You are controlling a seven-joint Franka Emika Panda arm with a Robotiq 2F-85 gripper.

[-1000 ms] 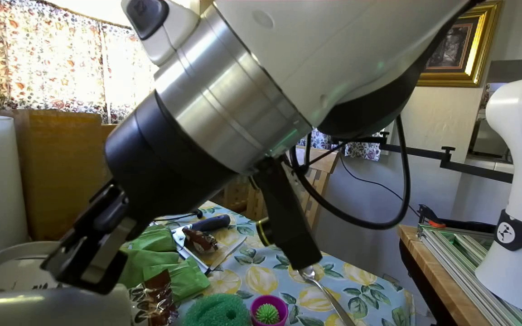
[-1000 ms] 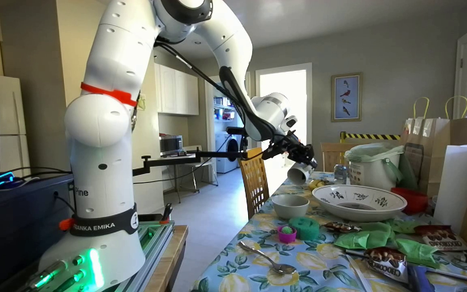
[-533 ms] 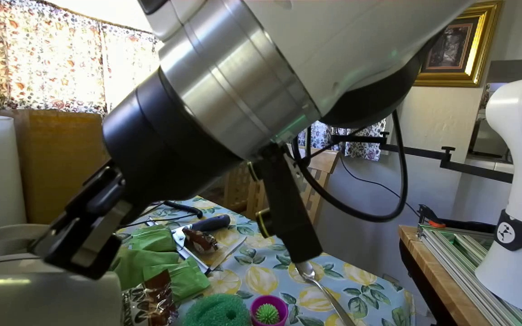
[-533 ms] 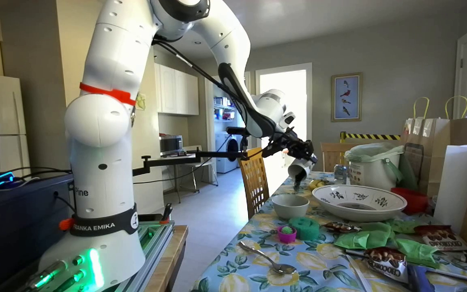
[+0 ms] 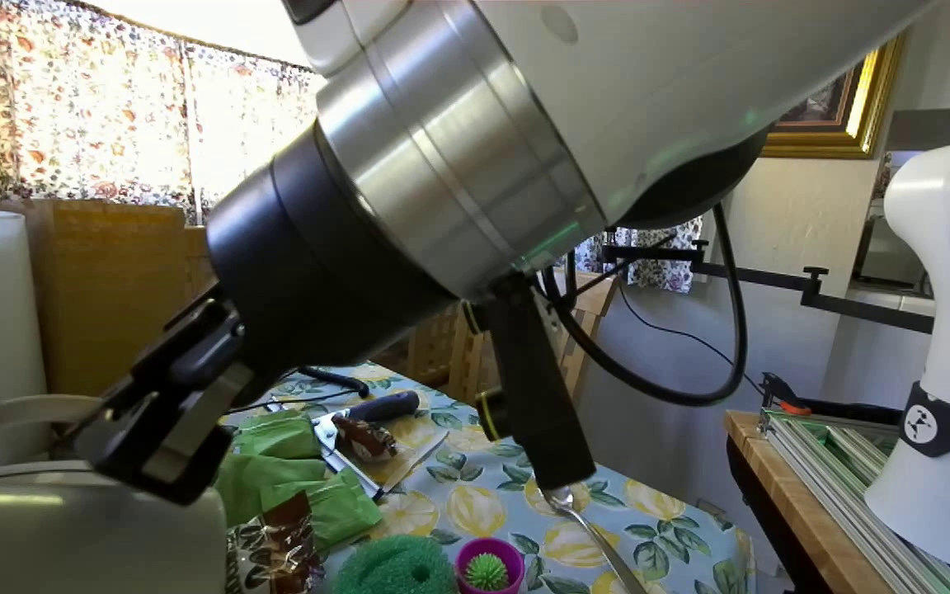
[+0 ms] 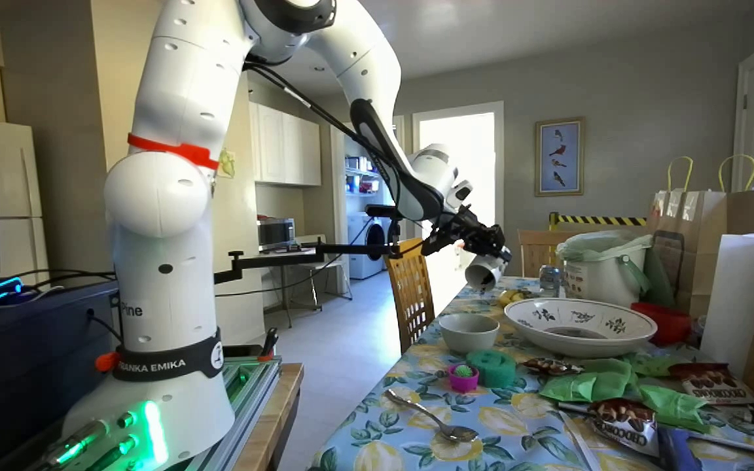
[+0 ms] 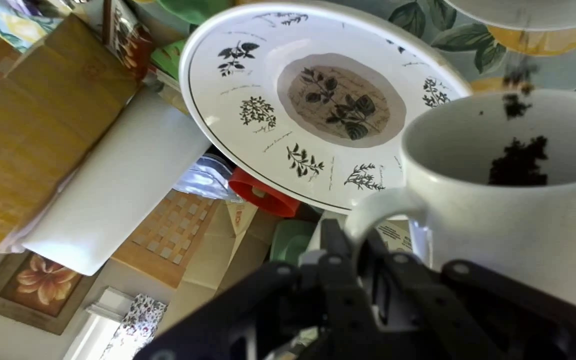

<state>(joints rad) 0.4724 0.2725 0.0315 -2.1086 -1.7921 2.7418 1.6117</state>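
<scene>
My gripper is shut on the handle of a white mug (image 7: pixel 498 235); in the wrist view the handle sits between the fingertips (image 7: pixel 355 245). The mug is tipped mouth-down in an exterior view (image 6: pixel 484 273), with the gripper (image 6: pixel 502 252) above it. It also shows close up at the lower left in an exterior view (image 5: pixel 79 544), below the gripper (image 5: pixel 141 454). Dark loose bits (image 7: pixel 518 162) lie inside the mug, and some fall past its rim. A pale bowl (image 6: pixel 468 335) stands on the table below the mug; its edge shows in the wrist view (image 7: pixel 568 15).
A large patterned dish (image 6: pixel 632 322) stands beside the bowl. Nearer are a green foam ring (image 6: pixel 491 368), a pink cup (image 6: pixel 463 381) with a spiky ball, a spoon (image 6: pixel 432 418) and wrappers (image 6: pixel 626 422). A lidded bin (image 6: pixel 603 278) and a paper roll (image 6: pixel 740 294) stand behind.
The mug has risen slightly and tipped further. Half a second ago a dark clump spilled from its mouth; now only a few specks show there in an exterior view. The grip is unchanged.
</scene>
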